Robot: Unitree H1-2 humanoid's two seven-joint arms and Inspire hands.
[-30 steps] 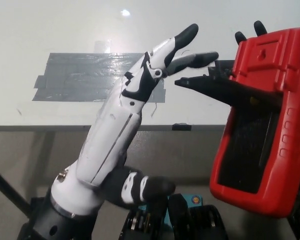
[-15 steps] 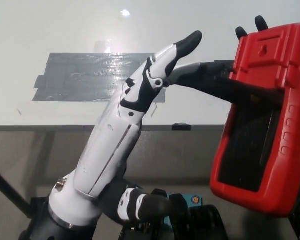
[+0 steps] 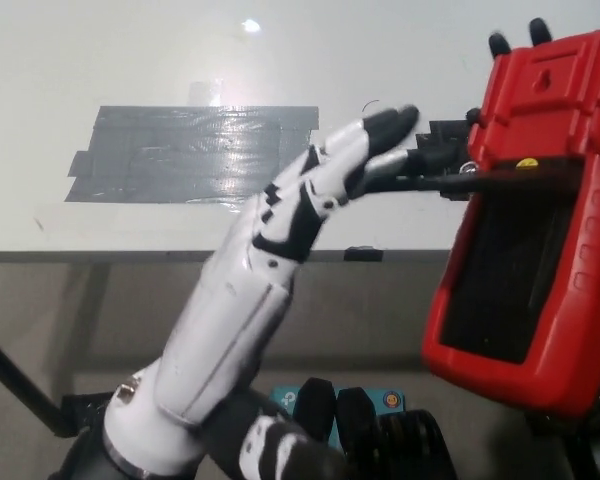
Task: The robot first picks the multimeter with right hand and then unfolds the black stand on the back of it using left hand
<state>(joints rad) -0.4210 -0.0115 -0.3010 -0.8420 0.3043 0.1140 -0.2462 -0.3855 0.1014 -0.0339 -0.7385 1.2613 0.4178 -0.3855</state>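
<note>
The red multimeter (image 3: 530, 220) hangs upright above the desk (image 3: 100, 60) edge, clamped in the right hand (image 3: 515, 42), its black stand (image 3: 480, 182) jutting leftward onto the left hand (image 3: 325, 185)'s spread fingertips (image 3: 390, 125).

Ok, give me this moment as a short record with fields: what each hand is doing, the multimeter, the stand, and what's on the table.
multimeter: red, held up at the right of the head view, its back toward the camera
right hand: behind the multimeter, only black fingertips show over its top edge
black stand: swung out from the back, sticking out leftward
left hand: white, reaching right, fingertips at the stand's free end
table: white top, grey tape patch stuck on it
stage: stand partly unfolded
</note>
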